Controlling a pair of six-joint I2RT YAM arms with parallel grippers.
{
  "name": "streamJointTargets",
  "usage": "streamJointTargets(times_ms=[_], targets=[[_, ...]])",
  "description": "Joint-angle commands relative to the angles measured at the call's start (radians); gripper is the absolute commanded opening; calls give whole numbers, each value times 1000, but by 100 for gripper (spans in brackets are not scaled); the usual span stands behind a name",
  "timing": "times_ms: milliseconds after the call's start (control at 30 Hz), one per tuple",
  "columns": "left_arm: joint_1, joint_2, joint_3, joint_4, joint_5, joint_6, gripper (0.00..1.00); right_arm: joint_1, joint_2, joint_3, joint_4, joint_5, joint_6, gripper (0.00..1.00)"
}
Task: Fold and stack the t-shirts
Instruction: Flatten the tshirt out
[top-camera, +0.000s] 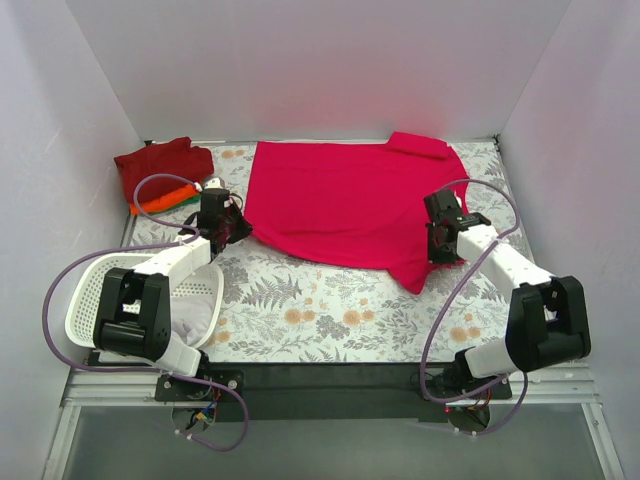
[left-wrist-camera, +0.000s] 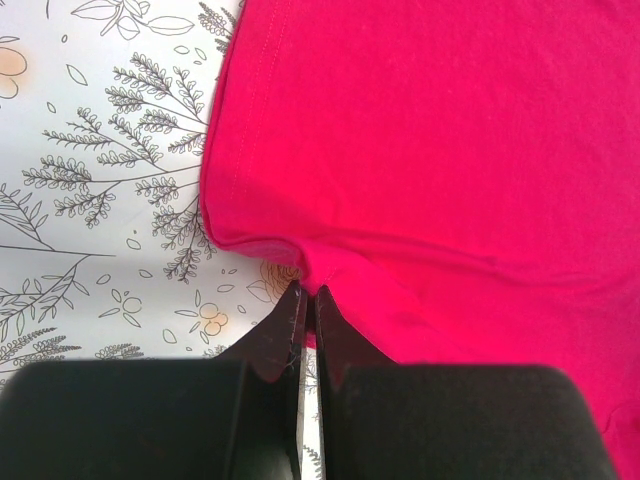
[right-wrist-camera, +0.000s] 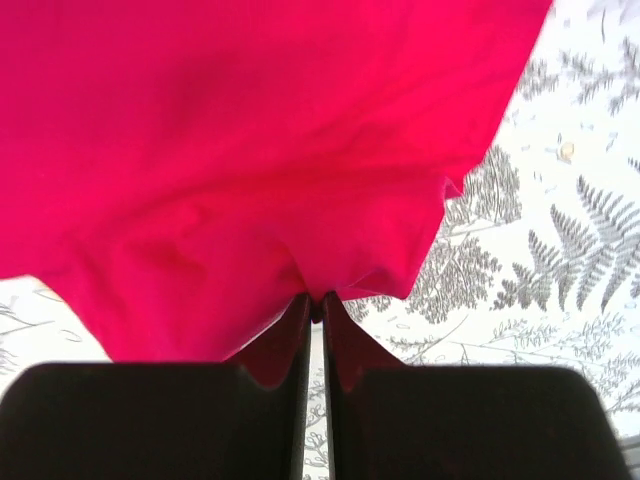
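A bright pinkish-red t-shirt (top-camera: 345, 205) lies spread across the back middle of the floral table. My left gripper (top-camera: 240, 228) is shut on its near left edge, and the left wrist view shows the cloth (left-wrist-camera: 440, 150) pinched between the closed tips (left-wrist-camera: 308, 298). My right gripper (top-camera: 437, 245) is shut on its near right edge, and the right wrist view shows the cloth (right-wrist-camera: 250, 150) bunched at the closed tips (right-wrist-camera: 314, 303) and lifted a little off the table. A dark red shirt (top-camera: 162, 162) lies folded at the back left, over an orange one (top-camera: 160, 203).
A white lattice basket (top-camera: 100, 290) with pale cloth inside stands at the near left beside the left arm. White walls close the back and both sides. The floral table cover (top-camera: 330, 310) stretches in front of the shirt.
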Motion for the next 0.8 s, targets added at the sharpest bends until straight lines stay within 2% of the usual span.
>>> streamJointTargets(times_ms=[0,233,400,600,767], targets=[[5,3,11,2,-8,12,0,-19,50,108,-11,-55,-63,1],[3,50,36,5,-45,21,0,-49,219,238,-13,-111,-106,1],[3,70,71,2,-45,24,0,-50,284,317,-13,-117,-121,1],[3,32,57,-9,-3,12,0,-50,253,346,-16,-135,-123,1],[5,-71,7,-21,14,-17,0,-36,146,246,-16,-140,-101,1]])
